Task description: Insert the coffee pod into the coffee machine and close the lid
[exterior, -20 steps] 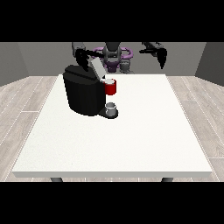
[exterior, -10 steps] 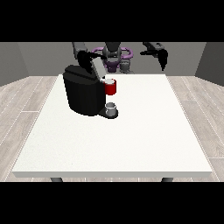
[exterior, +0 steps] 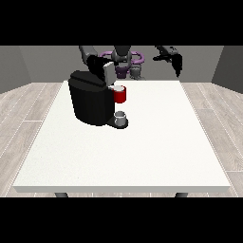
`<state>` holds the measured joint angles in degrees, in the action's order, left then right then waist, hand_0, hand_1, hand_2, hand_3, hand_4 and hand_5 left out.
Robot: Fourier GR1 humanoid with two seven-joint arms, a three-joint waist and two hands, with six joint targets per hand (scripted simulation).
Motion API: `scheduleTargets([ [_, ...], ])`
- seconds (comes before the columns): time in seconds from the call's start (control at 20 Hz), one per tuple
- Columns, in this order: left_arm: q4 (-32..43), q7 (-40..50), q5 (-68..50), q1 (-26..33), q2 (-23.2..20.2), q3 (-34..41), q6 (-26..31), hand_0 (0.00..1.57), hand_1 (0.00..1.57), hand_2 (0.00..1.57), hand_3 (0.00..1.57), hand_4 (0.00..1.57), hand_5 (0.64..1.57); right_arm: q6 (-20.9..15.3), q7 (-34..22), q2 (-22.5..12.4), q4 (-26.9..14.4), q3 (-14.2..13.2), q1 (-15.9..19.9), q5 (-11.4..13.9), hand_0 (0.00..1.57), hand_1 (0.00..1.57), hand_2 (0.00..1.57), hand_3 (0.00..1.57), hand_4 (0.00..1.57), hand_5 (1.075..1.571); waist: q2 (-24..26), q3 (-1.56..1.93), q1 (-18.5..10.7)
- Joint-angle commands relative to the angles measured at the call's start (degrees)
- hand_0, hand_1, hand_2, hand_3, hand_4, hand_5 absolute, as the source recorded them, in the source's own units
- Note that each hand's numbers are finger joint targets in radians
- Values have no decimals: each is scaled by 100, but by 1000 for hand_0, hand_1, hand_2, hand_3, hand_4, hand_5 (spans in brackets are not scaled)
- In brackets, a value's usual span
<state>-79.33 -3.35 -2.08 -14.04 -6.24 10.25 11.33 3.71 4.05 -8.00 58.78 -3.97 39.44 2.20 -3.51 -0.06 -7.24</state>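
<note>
Coffee pod: no separate pod can be told apart anywhere in the front view; whether it already sits inside the brewer cannot be told. The coffee machine (exterior: 91, 100) is a black, rounded block in the upper left part of the frame, standing on the white table (exterior: 142, 152) toward its far left corner. On the machine's right side a red part (exterior: 120, 94) juts out at head height, and below it a small grey cup (exterior: 121, 116) stands on the machine's dark base plate. At the top right of the machine a light grey lid (exterior: 109, 72) stands tilted up, not lying flat on the body, so the lid is open.

The hand at the view's left (exterior: 98, 63) is right at that raised lid, just above the machine's top; its dark shape merges with the machine and the lid, so I cannot tell how its fingers lie or whether they touch the lid.

The hand at the view's right (exterior: 173, 58) hangs in the air in the upper right of the frame, above the table's far edge and well apart from the machine. Its fingers point downward, relaxed and spread, holding nothing.

The robot's torso (exterior: 124, 60) shows between the two arms, with purple parts, at the top centre behind the table.
</note>
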Motion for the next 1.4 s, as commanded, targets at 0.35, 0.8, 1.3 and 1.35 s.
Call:
scheduleTargets([
  [0.35, 271, -323, -169, -236, -170, 63, 128, 0, 0, 0, 0, 154, 1571, 68, 72, -107, -208, 180, 658, 432, 0, 0, 0, 0, 125, 1571, -263, 5, -79],
  [0.8, -142, -311, 165, 143, 313, -451, -278, 0, 0, 0, 0, 165, 1571, -101, -157, 391, -256, 274, 698, 467, 0, 0, 0, 0, 126, 1571, 255, 6, -115],
  [1.3, 450, -643, -75, 325, 61, -90, -71, 0, 0, 0, 0, 192, 1571, -391, 704, 794, 732, 1415, -1210, -644, 0, 0, 0, 0, 279, 1571, 813, 6, 491],
  [1.35, 453, -733, 46, 328, 148, -64, -327, 0, 0, 0, 0, 192, 1571, -213, 1029, 796, 743, 1513, -1586, -481, 0, 0, 0, 0, 251, 1571, 765, 7, 734],
])
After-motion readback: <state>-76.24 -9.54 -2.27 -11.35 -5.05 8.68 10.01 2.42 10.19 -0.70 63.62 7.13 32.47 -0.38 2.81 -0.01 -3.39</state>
